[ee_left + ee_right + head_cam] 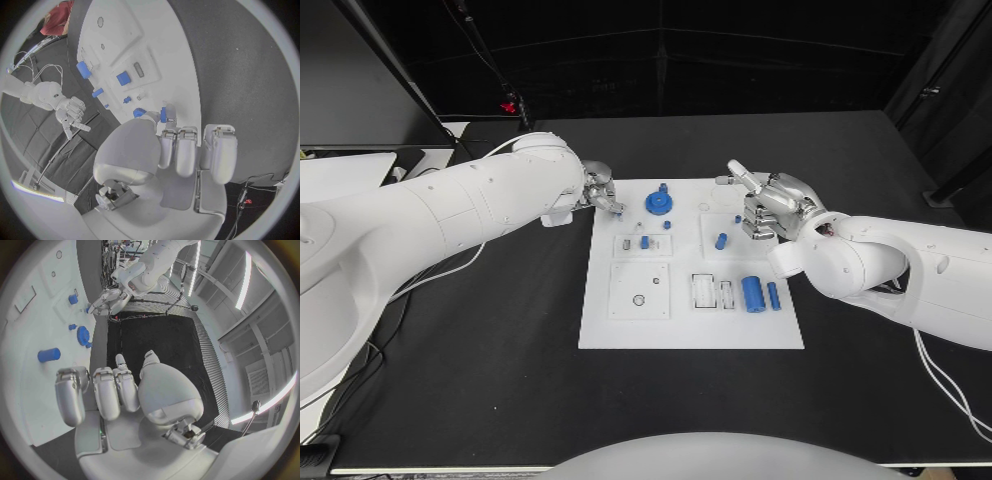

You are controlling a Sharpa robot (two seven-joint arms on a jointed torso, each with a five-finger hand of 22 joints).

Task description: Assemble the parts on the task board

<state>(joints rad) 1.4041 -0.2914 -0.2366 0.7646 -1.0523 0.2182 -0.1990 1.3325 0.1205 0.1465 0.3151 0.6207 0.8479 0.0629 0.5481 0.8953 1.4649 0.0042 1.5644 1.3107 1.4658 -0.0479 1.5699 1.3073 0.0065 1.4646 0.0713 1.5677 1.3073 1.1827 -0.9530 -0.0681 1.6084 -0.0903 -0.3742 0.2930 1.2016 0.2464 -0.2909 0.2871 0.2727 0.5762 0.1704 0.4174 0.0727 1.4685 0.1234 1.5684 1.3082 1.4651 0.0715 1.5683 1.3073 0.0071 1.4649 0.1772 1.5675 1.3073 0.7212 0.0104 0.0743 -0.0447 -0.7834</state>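
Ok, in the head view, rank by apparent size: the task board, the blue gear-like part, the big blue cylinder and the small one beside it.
1. Task board
2. Big cylinder
3. Gear-like part
4. Small cylinder

A black table [488,380] is spanning the middle of the head view. A small red object [511,106] is visible beyond its far edge, upper left of the frame. Cables [946,385] are trailing across the lower right.
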